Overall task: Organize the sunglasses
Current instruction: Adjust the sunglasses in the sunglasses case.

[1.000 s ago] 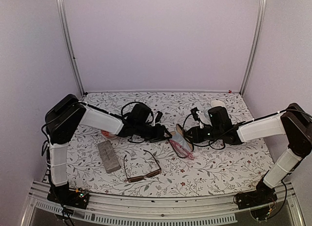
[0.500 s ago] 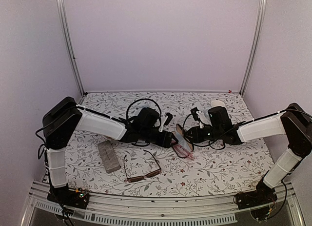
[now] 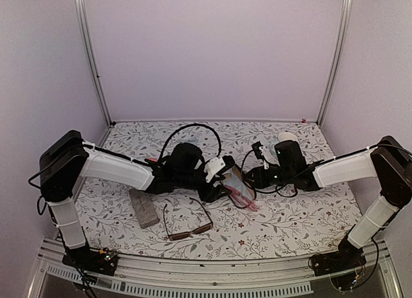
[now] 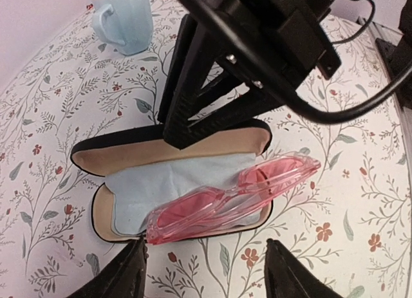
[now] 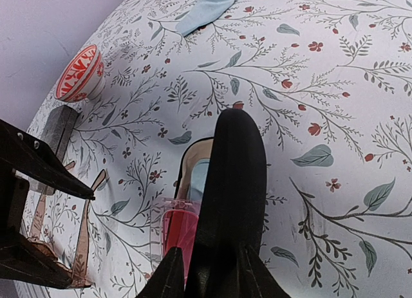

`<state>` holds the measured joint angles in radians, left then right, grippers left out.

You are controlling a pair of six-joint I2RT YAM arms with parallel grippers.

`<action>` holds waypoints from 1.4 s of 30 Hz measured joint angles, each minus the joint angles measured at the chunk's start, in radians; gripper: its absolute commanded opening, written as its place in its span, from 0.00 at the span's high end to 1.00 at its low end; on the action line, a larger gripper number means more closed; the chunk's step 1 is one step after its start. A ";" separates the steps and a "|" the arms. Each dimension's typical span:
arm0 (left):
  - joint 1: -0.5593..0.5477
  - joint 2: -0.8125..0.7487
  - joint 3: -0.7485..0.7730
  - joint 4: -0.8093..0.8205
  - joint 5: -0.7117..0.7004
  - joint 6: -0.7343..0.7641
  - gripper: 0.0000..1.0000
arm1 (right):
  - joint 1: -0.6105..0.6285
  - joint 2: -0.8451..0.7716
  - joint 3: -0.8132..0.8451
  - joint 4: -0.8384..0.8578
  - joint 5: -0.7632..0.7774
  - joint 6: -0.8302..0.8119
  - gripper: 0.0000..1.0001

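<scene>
Cloth point(image 4: 167, 182) between black case point(image 4: 95, 214) and pink sunglasses point(image 4: 238, 198) shows best from left wrist.

One pair point(image 4: 232, 201) is laid on the cloth point(image 4: 161, 182) in the open case point(image 4: 84, 156). The other pair point(image 3: 187, 224) is set nearer, rectangular case point(image 3: 143, 207) left.

Glossy translucent sunglasses point(image 4: 232, 198), seemingly plastic frame

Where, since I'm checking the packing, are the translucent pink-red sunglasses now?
In the left wrist view, the translucent pink-red sunglasses lie on the light blue cloth inside the open black oval case, mid-table, just ahead of the open left claw.
</scene>
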<state>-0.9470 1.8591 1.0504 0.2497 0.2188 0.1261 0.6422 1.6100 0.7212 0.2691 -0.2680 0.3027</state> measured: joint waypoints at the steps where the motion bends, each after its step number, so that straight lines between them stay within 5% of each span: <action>1: 0.001 0.000 -0.003 -0.001 0.003 0.021 0.36 | 0.000 0.000 0.000 0.000 0.000 0.000 0.72; 42: 0.072 0.236 0.190 -0.096 -0.079 0.157 0.47 | 0.000 0.000 0.000 0.000 0.000 0.004 0.72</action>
<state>-0.8745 2.0953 1.2400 0.1539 0.1398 0.2832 0.6422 1.6100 0.7212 0.2695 -0.2680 0.3069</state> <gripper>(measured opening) 0.543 0.280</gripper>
